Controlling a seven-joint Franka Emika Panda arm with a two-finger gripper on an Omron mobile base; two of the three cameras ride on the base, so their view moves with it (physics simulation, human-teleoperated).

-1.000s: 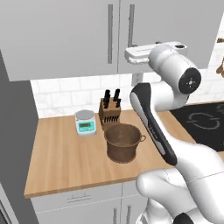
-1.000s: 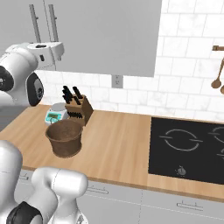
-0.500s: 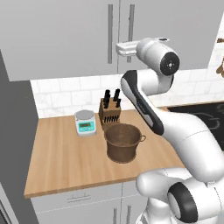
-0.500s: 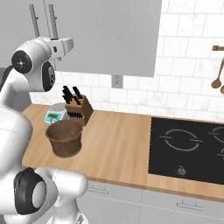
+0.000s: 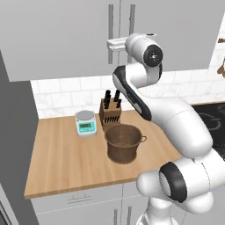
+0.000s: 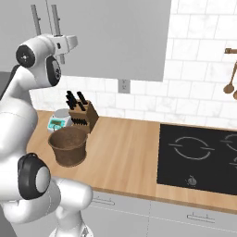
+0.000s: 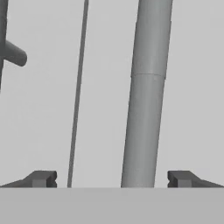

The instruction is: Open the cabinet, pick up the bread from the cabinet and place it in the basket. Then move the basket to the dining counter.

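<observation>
- Dark finger tips of your gripper (image 7: pixel 112 178) stand at their widest and grip nothing; one sits on each side of a handle (image 7: pixel 146 96).
- That grey bar runs straight up between them, its long axis upright across the jaw opening, a little nearer one tip than the other. I judge that closing would catch it squarely.
- Which door the handle belongs to I cannot tell for sure; the seam between the doors lies just beside it, with the other handle (image 7: pixel 11 51) beyond the seam.
- From the left base view, your gripper (image 5: pixel 113 44) is up against the cabinet (image 5: pixel 66 35), level with the lower part of its handles.
- Both doors are shut, so the bread inside is hidden from you.
- Well below the cabinet, the basket (image 5: pixel 124 143) waits on the wooden worktop (image 5: pixel 61 160), just in front of the knife block (image 5: pixel 110 112) and near the kitchen scale (image 5: pixel 85 123).
</observation>
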